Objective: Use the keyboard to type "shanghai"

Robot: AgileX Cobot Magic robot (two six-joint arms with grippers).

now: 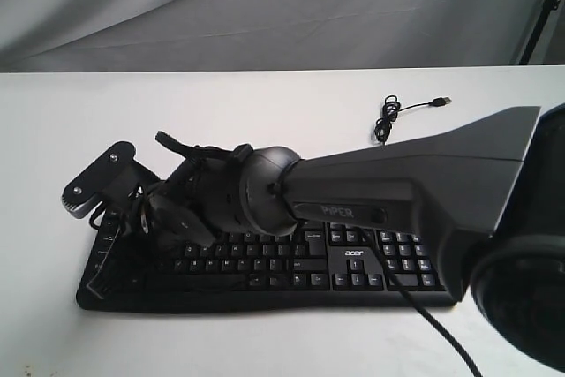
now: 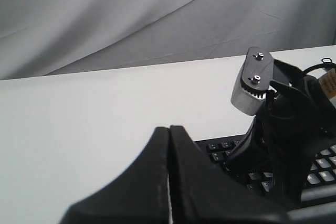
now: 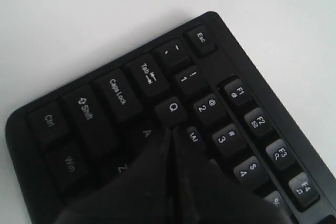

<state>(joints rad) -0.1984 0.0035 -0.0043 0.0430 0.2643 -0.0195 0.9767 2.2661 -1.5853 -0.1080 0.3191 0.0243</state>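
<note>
The black keyboard (image 1: 353,258) with its white acer logo lies along the front of the white table. My right arm reaches across it from the right. In the right wrist view the right gripper (image 3: 171,129) is shut with nothing in it, its tip down at the lower edge of the Q key (image 3: 173,107), between A and W. The S key is hidden under the fingers. In the exterior view the right gripper (image 1: 154,229) is over the keyboard's left end. The left gripper (image 2: 169,128) is shut and empty, out of the exterior view.
The thin black USB cable (image 1: 388,116) lies coiled on the table behind the keyboard. The right arm's grey wrist camera (image 2: 252,85) stands close in front of the left gripper. A grey cloth (image 1: 265,6) hangs behind the white table (image 1: 265,103).
</note>
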